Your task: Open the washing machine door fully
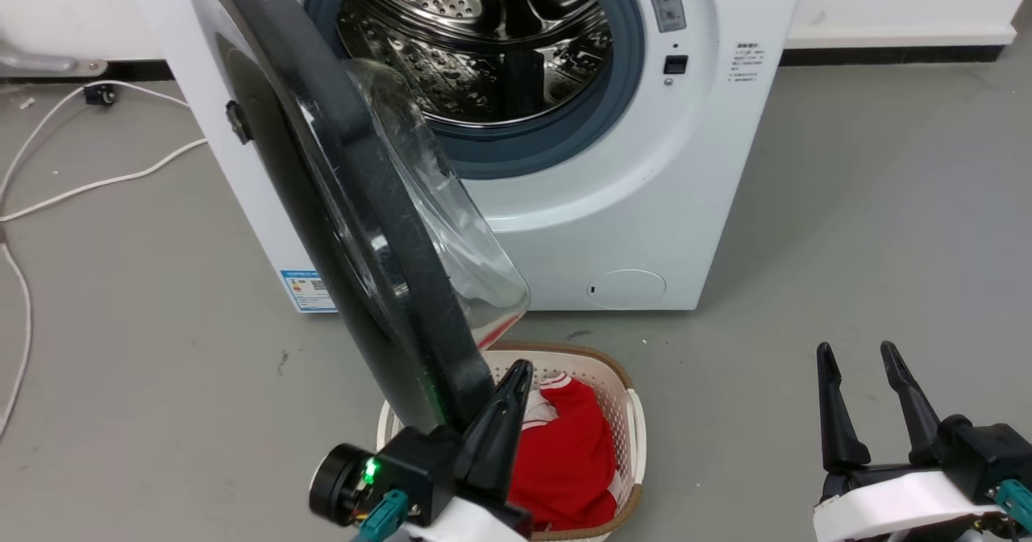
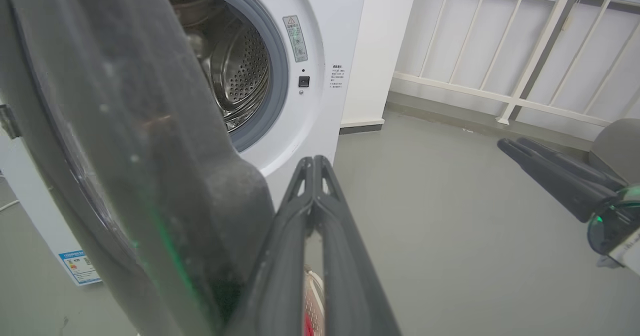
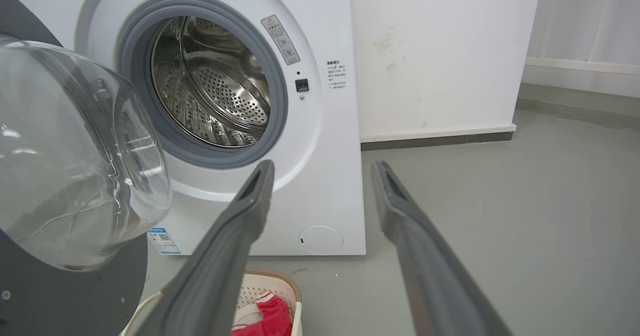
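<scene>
**Door swung out from the drum, closed left gripper at its free edge**

The washing machine door (image 1: 403,268) is standing swung out from the front of the white washing machine (image 1: 613,203), hinged on the left of the head view and showing nearly edge-on there; its free edge is pointing toward the robot, and its bulging glass window (image 1: 451,227) is facing right. The perforated steel drum (image 1: 484,34) is lying fully exposed inside the grey-blue gasket (image 1: 625,82).

The left gripper (image 1: 520,373) is reaching up at the door's lower free edge, on the window side of the black rim; its two fingers are pressing together tip to tip with nothing between them. In the left wrist view the rim is sitting right beside the fingers, but whether they are touching it I cannot tell.

The right gripper (image 1: 856,350) is hanging low on the right, well apart from the door and the machine; its fingers are spread wide and are gripping nothing.

A cream laundry basket (image 1: 637,421) is sitting on the grey floor (image 1: 806,243) below the door's free edge, holding a red garment (image 1: 572,445). A small blue label (image 1: 306,288) and a round filter cap (image 1: 627,288) are showing low on the machine's front; a white cable (image 1: 105,179) is trailing across the floor at the left.
</scene>
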Controlling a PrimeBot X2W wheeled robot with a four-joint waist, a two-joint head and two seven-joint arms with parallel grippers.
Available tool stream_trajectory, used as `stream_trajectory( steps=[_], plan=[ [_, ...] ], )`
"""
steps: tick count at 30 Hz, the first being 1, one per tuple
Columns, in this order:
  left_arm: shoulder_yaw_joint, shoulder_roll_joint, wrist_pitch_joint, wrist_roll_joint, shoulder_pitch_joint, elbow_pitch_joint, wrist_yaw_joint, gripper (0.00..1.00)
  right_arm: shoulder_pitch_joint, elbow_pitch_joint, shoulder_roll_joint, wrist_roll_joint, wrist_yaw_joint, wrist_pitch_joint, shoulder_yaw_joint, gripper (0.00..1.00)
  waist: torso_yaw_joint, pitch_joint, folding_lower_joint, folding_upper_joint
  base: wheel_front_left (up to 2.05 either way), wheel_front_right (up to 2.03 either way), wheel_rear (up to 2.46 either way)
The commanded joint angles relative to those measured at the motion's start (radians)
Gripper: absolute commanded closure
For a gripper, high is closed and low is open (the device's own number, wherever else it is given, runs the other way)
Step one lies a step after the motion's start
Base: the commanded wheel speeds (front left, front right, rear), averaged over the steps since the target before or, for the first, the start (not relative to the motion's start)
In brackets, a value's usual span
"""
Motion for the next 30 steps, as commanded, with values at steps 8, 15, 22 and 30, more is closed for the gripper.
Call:
stream_trajectory(
  steps=[8, 15, 22, 30],
  plan=[
    [0.014, 0.05, 0.037, 0.005, 0.093, -0.102, 0.041, 1.0, 0.017, -0.009, 0.002, 0.007, -0.001, 0.01, -0.006, 0.0, 0.064, -0.014, 0.0, 0.0, 0.0, 0.0, 0.0],
    [0.028, 0.076, 0.066, 0.002, 0.143, -0.144, 0.072, 1.0, 0.026, -0.013, 0.002, 0.01, -0.001, 0.015, -0.004, 0.0, 0.143, -0.017, 0.0, 0.0, 0.0, 0.0, 0.0],
    [0.045, 0.098, 0.063, -0.002, 0.146, -0.146, 0.078, 1.0, 0.024, -0.011, 0.002, 0.013, -0.001, 0.015, -0.002, 0.0, 0.196, -0.014, 0.0, 0.0, 0.0, 0.0, 0.0],
    [0.043, 0.106, 0.054, -0.008, 0.13, -0.138, 0.063, 1.0, 0.015, -0.001, 0.002, 0.019, -0.001, 0.011, 0.003, 0.0, 0.199, -0.016, 0.0, 0.0, 0.0, 0.0, 0.0]
  ],
)
